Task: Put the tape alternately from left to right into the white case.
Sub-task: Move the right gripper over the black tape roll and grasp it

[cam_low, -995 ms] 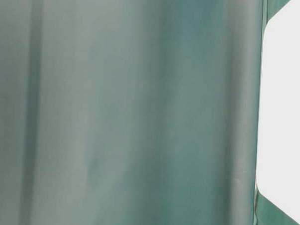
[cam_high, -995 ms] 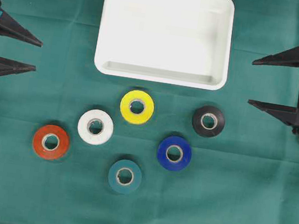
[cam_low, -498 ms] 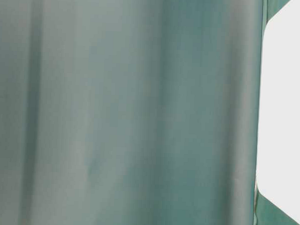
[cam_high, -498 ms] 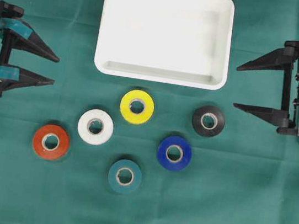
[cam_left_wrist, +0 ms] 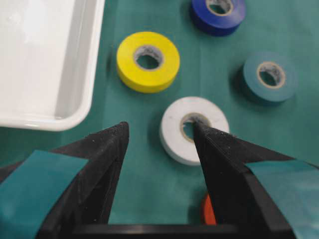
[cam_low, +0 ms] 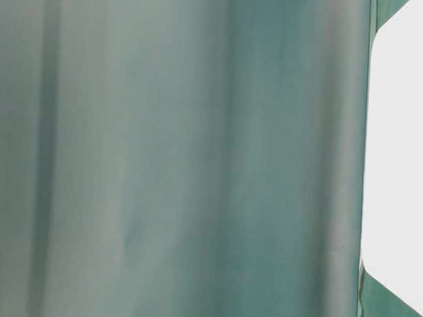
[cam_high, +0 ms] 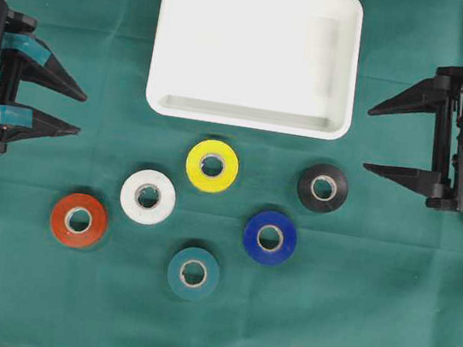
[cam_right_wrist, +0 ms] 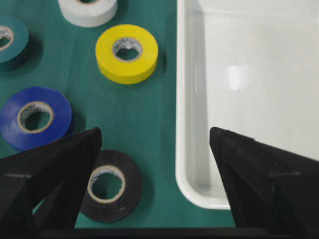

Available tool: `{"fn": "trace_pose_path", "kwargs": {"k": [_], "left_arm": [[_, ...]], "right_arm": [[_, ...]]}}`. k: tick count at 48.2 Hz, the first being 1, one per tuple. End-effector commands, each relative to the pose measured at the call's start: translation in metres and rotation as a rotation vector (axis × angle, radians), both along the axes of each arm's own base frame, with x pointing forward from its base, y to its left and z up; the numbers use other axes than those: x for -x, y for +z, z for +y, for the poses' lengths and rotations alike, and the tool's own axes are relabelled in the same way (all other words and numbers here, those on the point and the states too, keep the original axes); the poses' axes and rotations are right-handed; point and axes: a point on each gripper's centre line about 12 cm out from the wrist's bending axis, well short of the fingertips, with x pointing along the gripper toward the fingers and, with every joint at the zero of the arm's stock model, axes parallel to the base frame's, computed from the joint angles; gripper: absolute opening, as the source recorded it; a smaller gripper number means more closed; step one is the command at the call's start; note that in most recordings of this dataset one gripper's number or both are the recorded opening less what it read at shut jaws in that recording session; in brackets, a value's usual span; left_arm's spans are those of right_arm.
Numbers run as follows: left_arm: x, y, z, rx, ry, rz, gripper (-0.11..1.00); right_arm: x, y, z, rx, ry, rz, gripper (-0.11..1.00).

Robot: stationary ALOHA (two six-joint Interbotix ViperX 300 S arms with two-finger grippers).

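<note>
Green cloth [cam_high: 382,333] covers the whole work surface, and the white case [cam_high: 246,117] lies at its far middle with nothing inside but its own glossy floor.

Left of the case, the left gripper [cam_high: 79,112] hovers with its jaws partly apart and nothing between them. Below the case and to its left lies the red-orange roll [cam_high: 78,220], the farthest out. Nearer the case comes the white roll [cam_high: 148,196], then the teal roll [cam_high: 193,273], lowest of all. The yellow roll [cam_high: 212,166] sits just below the case's near rim, apart from it. The blue roll [cam_high: 270,238] follows, then the black roll [cam_high: 323,187] below the case's right corner. All six lie flat and separate. Right of the case, the right gripper [cam_high: 367,139] is spread wide and carries nothing.
</note>
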Motion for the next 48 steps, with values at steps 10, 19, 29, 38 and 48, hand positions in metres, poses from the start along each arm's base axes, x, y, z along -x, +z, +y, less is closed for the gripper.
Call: {"fn": "trace_pose_path", "kwargs": {"k": [10, 19, 29, 38, 48], "left_arm": [[-0.003, 0.010, -0.001, 0.006, -0.001, -0.027, 0.59], [-0.003, 0.009, -0.001, 0.006, -0.001, -0.035, 0.59], [-0.004, 0.009, -0.001, 0.007, 0.000, -0.044, 0.59], [-0.004, 0.009, -0.001, 0.007, 0.000, -0.044, 0.59], [-0.003, 0.007, -0.001, 0.007, 0.000, -0.049, 0.59]], "right_arm": [[-0.002, 0.006, 0.010, -0.005, 0.044, -0.024, 0.85], [-0.001, 0.002, 0.026, -0.007, 0.113, -0.046, 0.84], [0.001, -0.002, 0.027, -0.008, 0.119, -0.040, 0.84], [0.001, -0.008, 0.027, -0.007, 0.119, -0.020, 0.84], [-0.006, -0.031, 0.029, -0.003, 0.124, 0.066, 0.84]]}}
